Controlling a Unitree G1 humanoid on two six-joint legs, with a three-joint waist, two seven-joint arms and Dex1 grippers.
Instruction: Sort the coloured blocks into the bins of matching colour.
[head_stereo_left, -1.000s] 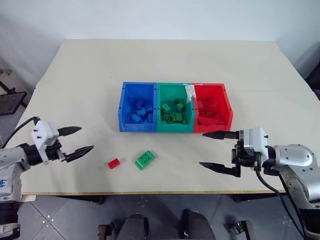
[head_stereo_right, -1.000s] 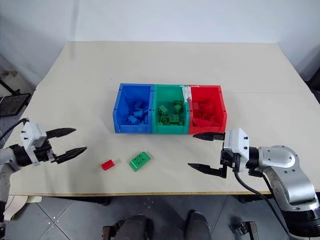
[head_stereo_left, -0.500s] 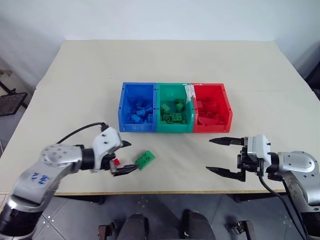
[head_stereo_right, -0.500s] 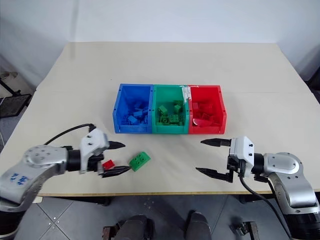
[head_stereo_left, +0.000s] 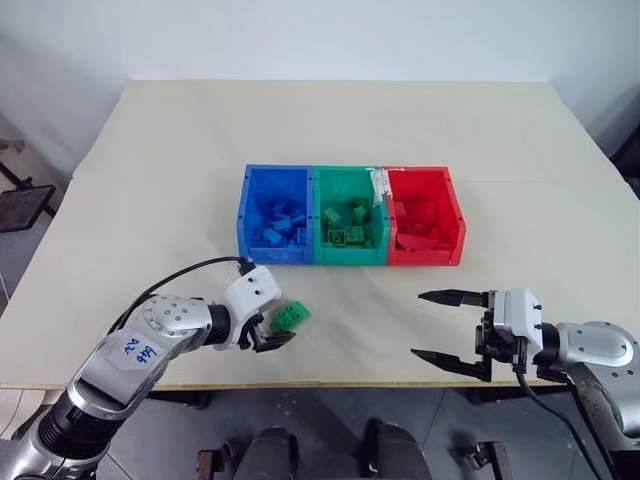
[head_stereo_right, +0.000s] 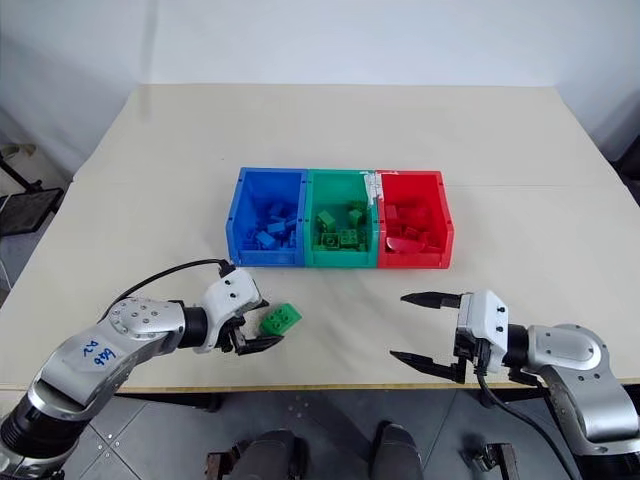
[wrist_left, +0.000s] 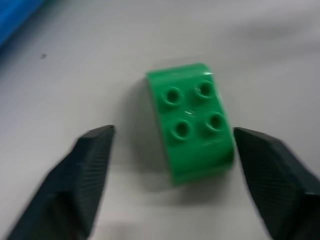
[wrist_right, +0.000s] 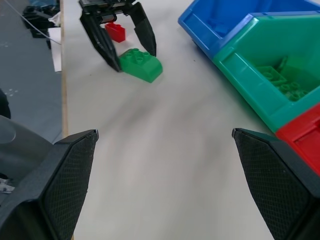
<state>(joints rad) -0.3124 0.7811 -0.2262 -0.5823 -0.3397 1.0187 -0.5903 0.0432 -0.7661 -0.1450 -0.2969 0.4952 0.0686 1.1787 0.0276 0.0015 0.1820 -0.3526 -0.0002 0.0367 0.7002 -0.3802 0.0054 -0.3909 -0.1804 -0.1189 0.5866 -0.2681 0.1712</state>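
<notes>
- I see the bins (head_stereo_left: 350, 215) mid-table, joined in a row: blue bin (head_stereo_left: 275, 215) on the robot's left, green bin (head_stereo_left: 348, 215) in the middle, red bin (head_stereo_left: 424, 215) on the right. Row's long axis runs left-right. Each holds bricks of its own colour.
- White tape (head_stereo_left: 379, 184) sits on the green bin's rim, on the side next to the red bin.
- Green brick (head_stereo_left: 290, 316) lies on the table (head_stereo_left: 330, 120), nearer the robot than the bins, approx in front of the blue/green join and well apart from it. Studs up, four showing in the left wrist view. Long axis runs diagonal to the bin row, far end angled twd the red bin's side.
- Red brick (wrist_right: 115, 32) lies just beside the green one, on the robot's left of it, betw the left fingers in the right wrist view.
- Left gripper (head_stereo_left: 268, 331) is at the green brick, jaws parted w/ a finger either side of it (wrist_left: 192, 122); no contact I can see, nothing gripped.
- Right gripper (head_stereo_left: 443, 328) hovers nearer the robot than the red bin, well apart from it, jaws wide, empty.
</notes>
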